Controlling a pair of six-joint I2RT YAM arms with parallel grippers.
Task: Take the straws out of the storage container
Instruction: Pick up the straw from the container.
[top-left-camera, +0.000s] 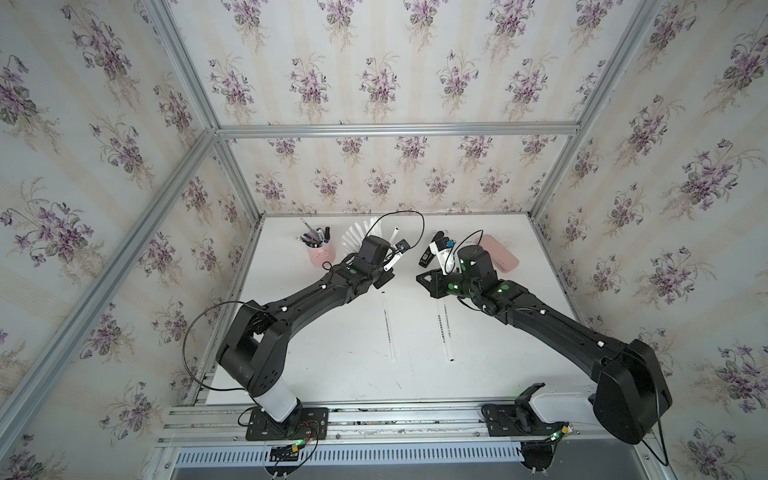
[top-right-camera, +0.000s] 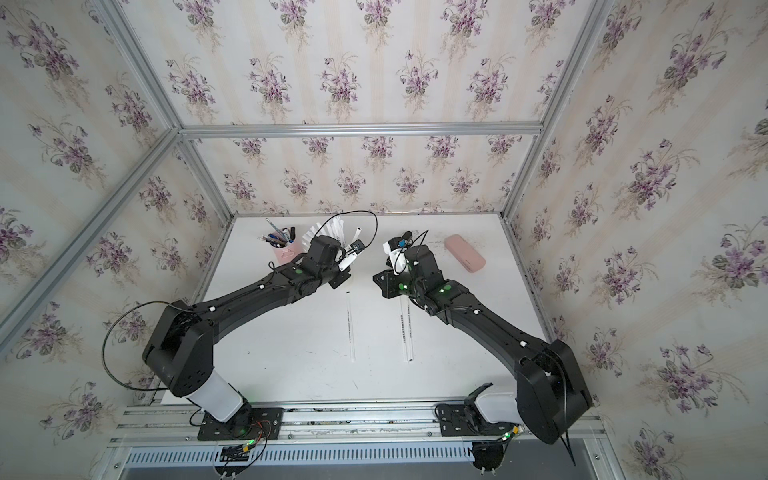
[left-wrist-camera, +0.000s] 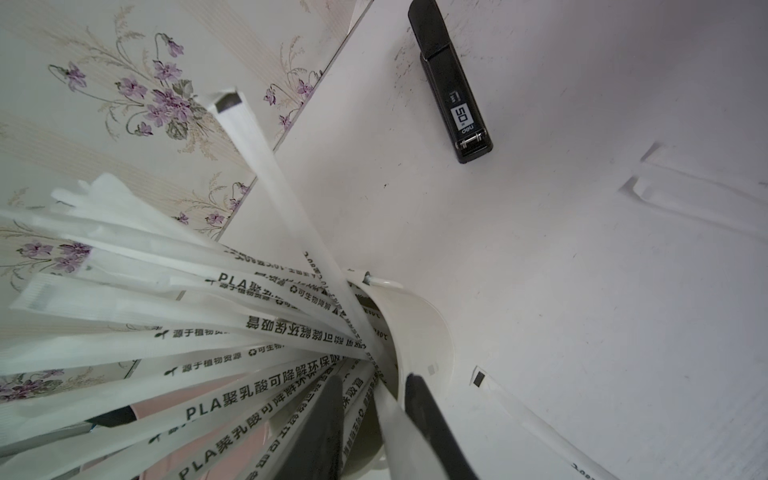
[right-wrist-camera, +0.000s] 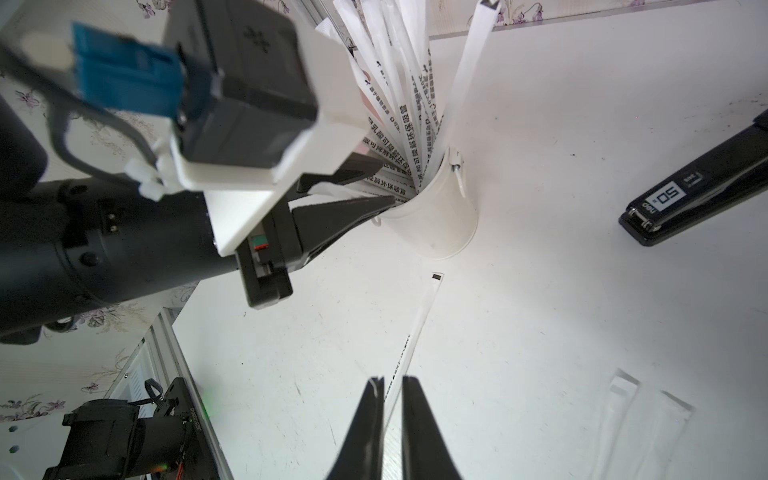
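Right gripper (right-wrist-camera: 392, 380): jaws narrowly apart, empty, above white tabletop (top-left-camera: 498, 353). Left gripper (right-wrist-camera: 386, 185): jaws round one of straws (left-wrist-camera: 249, 332) in storage container (right-wrist-camera: 436, 216) at tabletop rear; grip unconfirmed. Floral walls (top-left-camera: 374, 83), alu. frame (top-left-camera: 395, 129) surround.

In the left wrist view the gripper's fingers hide part of the storage container (left-wrist-camera: 419, 328), and whether the left gripper (left-wrist-camera: 374, 380) pinches the straw (left-wrist-camera: 395, 419) between its fingers cannot be told. In both top views the left arm (top-left-camera: 372, 249) hides the container, and only the fanned tops of the straws (top-left-camera: 353, 239) show. Two more straws (right-wrist-camera: 636, 415) on the table (right-wrist-camera: 540, 291) are blurred and cut off in the right wrist view.
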